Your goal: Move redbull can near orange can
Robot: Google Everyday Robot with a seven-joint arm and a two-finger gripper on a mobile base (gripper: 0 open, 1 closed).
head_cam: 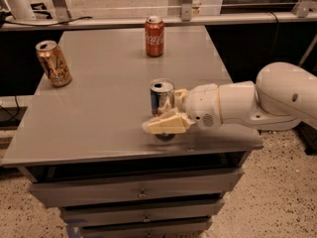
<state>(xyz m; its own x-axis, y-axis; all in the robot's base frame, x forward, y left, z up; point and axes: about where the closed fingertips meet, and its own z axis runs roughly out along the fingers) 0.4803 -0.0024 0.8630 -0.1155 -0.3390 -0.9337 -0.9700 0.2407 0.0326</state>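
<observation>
The redbull can [161,96], slim, blue and silver, is near the front of the grey table [104,113]. My gripper [171,110] reaches in from the right and is closing on it. One cream finger [166,124] crosses the can's lower front and leaves its base showing; the other sits behind its right side. The can still stands on the tabletop. The orange can [53,63], golden-copper with dark script, stands at the table's left edge, far to the left of my gripper.
A red cola can [154,36] stands at the back middle of the table. The white arm [257,100] stretches over the table's front right corner. Drawers sit below the front edge. A rail and a dark gap run behind the table.
</observation>
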